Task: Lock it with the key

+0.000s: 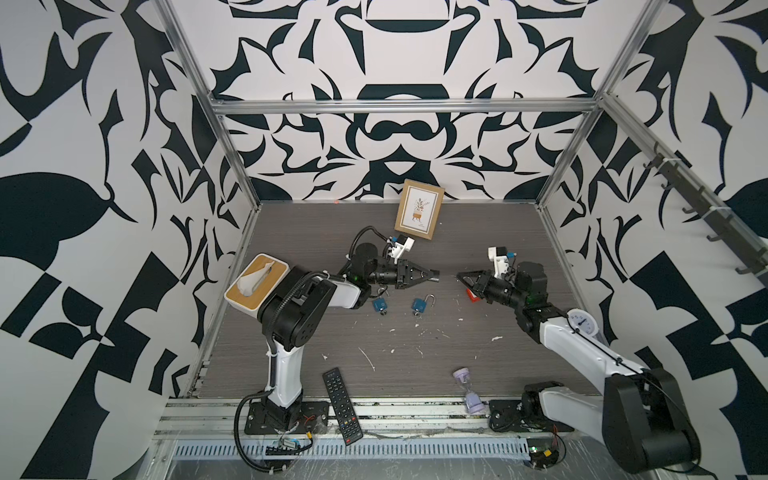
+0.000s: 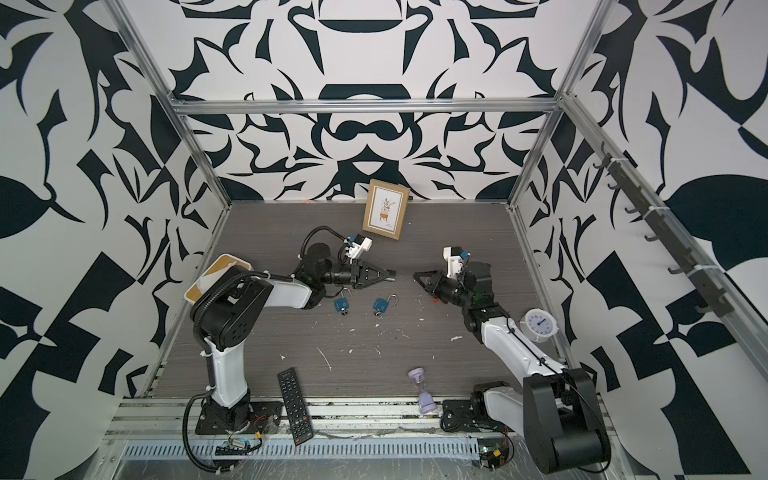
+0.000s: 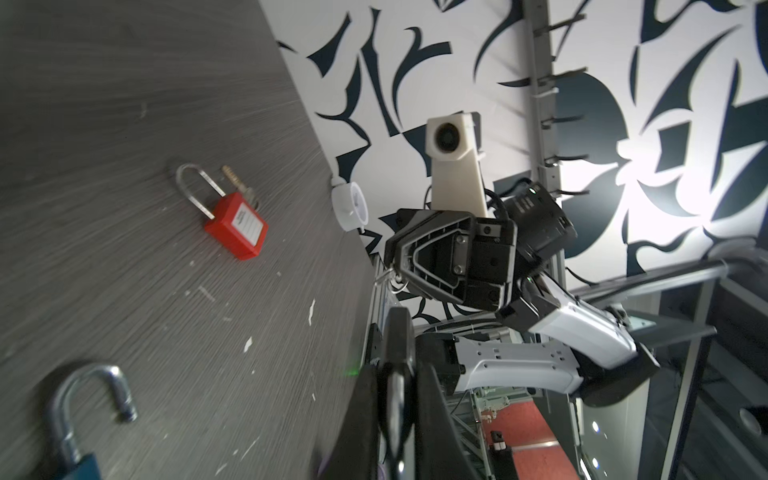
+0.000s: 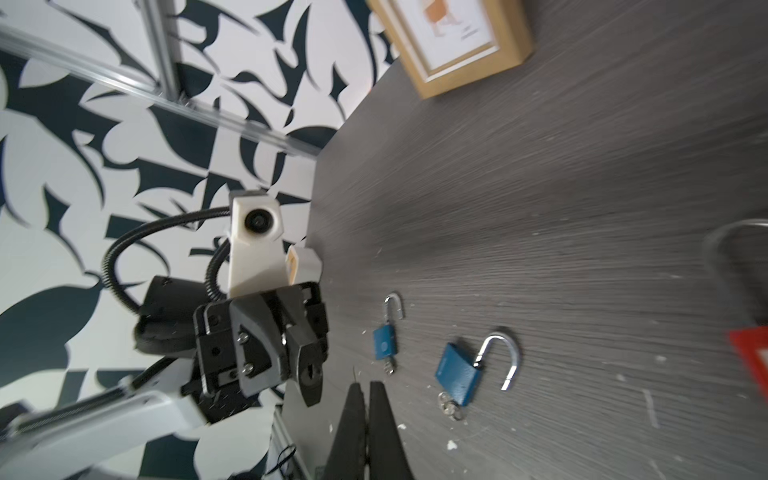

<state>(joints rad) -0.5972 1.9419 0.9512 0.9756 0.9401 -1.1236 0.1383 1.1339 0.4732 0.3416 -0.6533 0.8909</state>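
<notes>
Where the right arm [image 1: 573, 340] reaches, a red padlock [image 1: 471, 296] lies partly hidden.

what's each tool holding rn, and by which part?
Right tool pinches a small key ring at its very tips; which part of the ring cannot be told. Left tool is shut; whether it holds anything cannot be told.

Picture frame [image 1: 419, 209] by back wall; tissue box [image 1: 256, 281] left, clock [image 1: 582, 325] right, remote [image 1: 342, 406] and hourglass [image 1: 469, 390] along front edge
</notes>
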